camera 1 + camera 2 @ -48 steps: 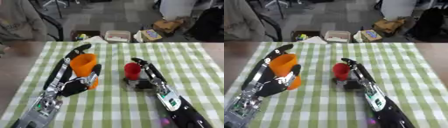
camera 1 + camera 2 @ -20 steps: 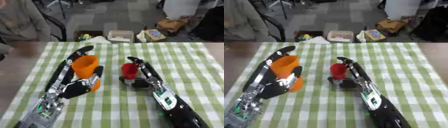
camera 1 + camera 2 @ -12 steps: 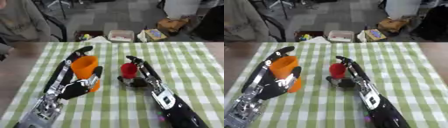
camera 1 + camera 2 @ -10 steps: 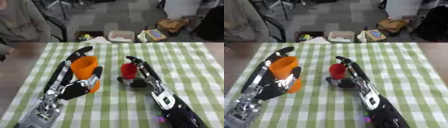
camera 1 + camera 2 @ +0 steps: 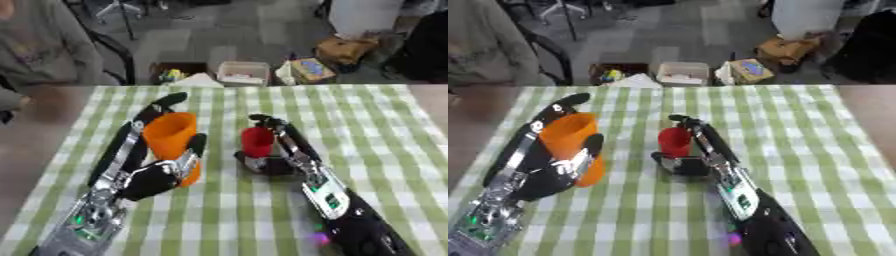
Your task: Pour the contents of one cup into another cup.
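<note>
An orange cup (image 5: 172, 143) is held above the green checked tablecloth (image 5: 385, 130), left of centre. My left hand (image 5: 147, 172) wraps it, long fingers behind it and the thumb across its front. A smaller red cup (image 5: 257, 141) stands upright to its right, a gap apart. My right hand (image 5: 283, 157) holds the red cup, fingers up its right side and the thumb curled at its base. What the cups contain cannot be seen.
Beyond the table's far edge, on the floor, lie a cardboard box (image 5: 244, 73), a bag (image 5: 344, 49) and a chair (image 5: 109, 48). A person sits at the far left (image 5: 39, 55). Bare tablecloth lies right of my right arm.
The whole picture has shifted a little, so the camera moved. Both hands keep their hold; the red cup and right hand seem slightly nearer the orange cup.
</note>
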You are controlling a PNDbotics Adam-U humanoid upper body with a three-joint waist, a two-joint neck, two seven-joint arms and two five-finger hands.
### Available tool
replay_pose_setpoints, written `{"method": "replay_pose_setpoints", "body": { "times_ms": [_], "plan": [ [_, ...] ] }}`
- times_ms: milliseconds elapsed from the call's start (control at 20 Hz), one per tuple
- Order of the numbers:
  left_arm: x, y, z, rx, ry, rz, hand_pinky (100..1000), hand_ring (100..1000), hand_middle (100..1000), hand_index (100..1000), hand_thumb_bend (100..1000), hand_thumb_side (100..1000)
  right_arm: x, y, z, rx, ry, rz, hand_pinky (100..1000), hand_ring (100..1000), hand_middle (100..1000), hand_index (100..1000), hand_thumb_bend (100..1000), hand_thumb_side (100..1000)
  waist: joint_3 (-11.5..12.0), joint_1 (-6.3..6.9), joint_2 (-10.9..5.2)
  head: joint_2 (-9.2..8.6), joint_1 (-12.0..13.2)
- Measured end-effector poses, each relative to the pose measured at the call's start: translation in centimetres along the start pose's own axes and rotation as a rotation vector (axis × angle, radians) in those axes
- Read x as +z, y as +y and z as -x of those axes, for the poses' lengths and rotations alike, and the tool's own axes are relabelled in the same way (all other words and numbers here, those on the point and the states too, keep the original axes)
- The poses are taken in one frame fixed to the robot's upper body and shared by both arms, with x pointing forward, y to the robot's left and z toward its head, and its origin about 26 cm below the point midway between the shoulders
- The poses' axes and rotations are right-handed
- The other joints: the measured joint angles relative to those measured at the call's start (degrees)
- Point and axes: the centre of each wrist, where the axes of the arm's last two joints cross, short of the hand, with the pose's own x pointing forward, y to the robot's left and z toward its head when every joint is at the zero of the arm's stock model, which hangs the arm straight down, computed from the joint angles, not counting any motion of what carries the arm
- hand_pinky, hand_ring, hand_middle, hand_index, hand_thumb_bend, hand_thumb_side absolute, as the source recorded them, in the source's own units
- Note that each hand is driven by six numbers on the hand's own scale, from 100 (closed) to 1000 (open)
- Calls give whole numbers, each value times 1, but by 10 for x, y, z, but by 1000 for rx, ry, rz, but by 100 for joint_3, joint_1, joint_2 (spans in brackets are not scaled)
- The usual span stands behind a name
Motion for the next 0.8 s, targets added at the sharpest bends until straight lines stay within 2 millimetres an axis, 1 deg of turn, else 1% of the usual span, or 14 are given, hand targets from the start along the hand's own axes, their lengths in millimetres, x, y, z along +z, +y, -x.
{"method": "replay_pose_setpoints", "body": {
  "times_ms": [150, 500, 800],
  "plan": [
    [0, 0, 0, 0, 2, 1, 378, 466, 460, 896, 100, 383, -1, 2, -1, -5, -8, -23, 561, 758, 316, 825, 392, 342, -3, -7, 0, 0, 2],
    [-1, 0, -3, 3, -5, 1, 379, 467, 460, 897, 100, 393, -4, 7, -3, -51, -25, -66, 516, 717, 285, 794, 330, 309, -17, -39, 0, 3, 36],
    [-1, 0, -3, 9, -2, 0, 379, 468, 460, 896, 100, 401, -5, 9, -4, -83, -29, -73, 437, 617, 263, 779, 248, 227, -24, -58, 0, 6, 46]
  ]
}}
